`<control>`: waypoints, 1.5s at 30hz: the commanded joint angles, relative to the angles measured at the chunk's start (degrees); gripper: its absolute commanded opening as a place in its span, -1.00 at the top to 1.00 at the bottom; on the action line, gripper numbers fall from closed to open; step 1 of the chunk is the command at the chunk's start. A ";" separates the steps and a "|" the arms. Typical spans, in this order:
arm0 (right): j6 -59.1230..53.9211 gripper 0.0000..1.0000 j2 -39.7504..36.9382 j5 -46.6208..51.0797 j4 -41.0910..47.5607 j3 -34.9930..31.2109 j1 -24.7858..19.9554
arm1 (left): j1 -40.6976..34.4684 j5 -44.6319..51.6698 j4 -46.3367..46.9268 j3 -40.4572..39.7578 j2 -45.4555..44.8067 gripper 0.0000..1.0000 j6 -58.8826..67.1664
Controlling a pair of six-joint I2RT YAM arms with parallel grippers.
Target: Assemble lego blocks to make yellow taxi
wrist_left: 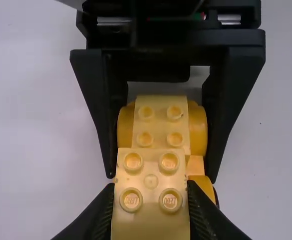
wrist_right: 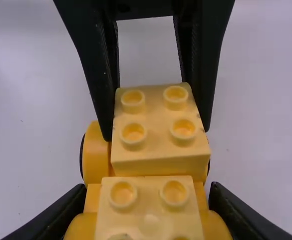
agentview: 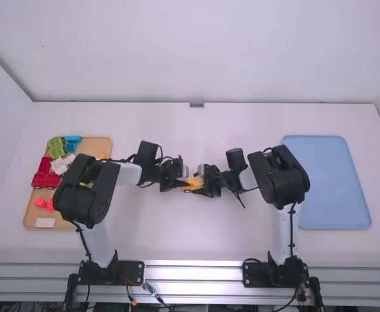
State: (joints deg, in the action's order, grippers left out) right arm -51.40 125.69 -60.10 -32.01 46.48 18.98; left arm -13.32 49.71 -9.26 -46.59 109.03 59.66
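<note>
One yellow plastic wheeled base, pinched by my black right gripper.
Over it, my black left gripper pinches a yellow studded block; well left of it, tan tray; well right, blue tray.

From where I stand, the pale yellow, four-studded rectangular block presents as moulded plastic: smooth faces, soft sheen, small highlights on the studs. The deeper yellow wheeled base reads as smooth plastic, low gloss. On the left gripper, the black fingers are matt, with finely ridged inner edges. Tabletop: white, smooth, matt. Rounded blue rectangular tray: smooth, apparently plastic. Long silver grooved rail: bare metal, bright reflections.
</note>
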 commanded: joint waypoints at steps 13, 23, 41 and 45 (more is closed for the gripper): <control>0.11 0.10 0.76 -0.72 -0.72 0.48 0.20 | -0.17 -0.20 2.86 0.15 -1.01 0.96 1.68; 0.11 0.08 0.76 -0.04 -0.72 0.48 0.20 | -0.20 -1.70 6.67 0.15 -3.69 0.96 1.29; 0.09 0.08 0.76 -1.57 -0.55 0.48 0.22 | -0.61 -0.68 4.72 0.15 -1.07 0.96 1.27; 0.07 0.07 0.76 -1.57 -0.96 0.48 0.22 | -0.61 -0.70 5.84 0.15 -1.09 0.96 1.49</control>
State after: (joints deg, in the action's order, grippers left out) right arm -51.44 125.71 -60.23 -32.77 46.48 19.33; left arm -13.41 47.75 -4.08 -46.96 107.15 61.08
